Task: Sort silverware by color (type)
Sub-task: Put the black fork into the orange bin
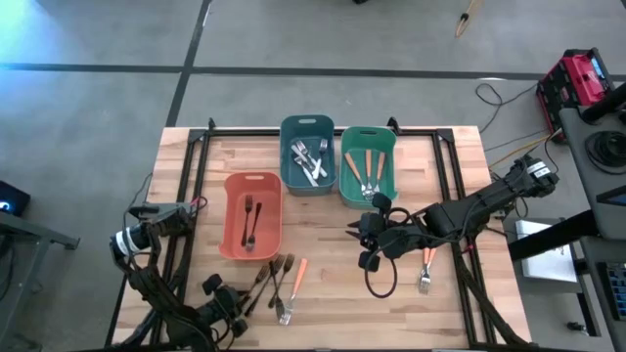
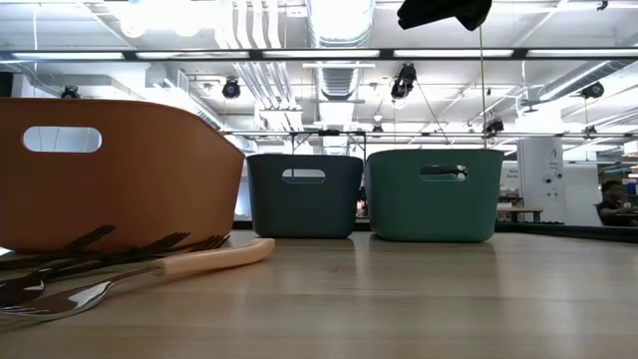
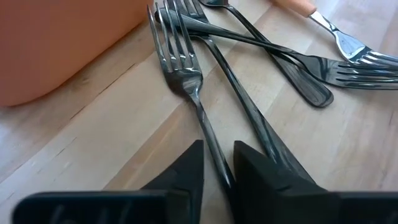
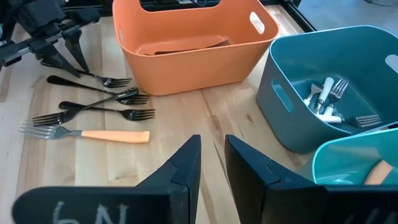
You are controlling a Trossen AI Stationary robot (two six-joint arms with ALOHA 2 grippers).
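Left gripper [image 3: 217,152], low at seven o'clock on the table [image 1: 460,196]: closing around the thin handle of a dark fork [image 3: 180,68], far from the tines, probably so as to lift it clear of its crossed neighbours. At three o'clock from there, the loose pile of dark forks [image 1: 266,279] plus an orange-handled fork [image 1: 296,277]. At twelve o'clock of the pile, the salmon bin [image 1: 235,186], already holding dark pieces, so likely this fork's home. Further on, blue bin [image 1: 290,156] with silver, green bin [image 1: 391,166] with orange handles. Right gripper [image 4: 211,149] at three o'clock of centre, fingers narrowly parted, holding nothing; another orange-handled fork [image 1: 427,266] at four o'clock of it.
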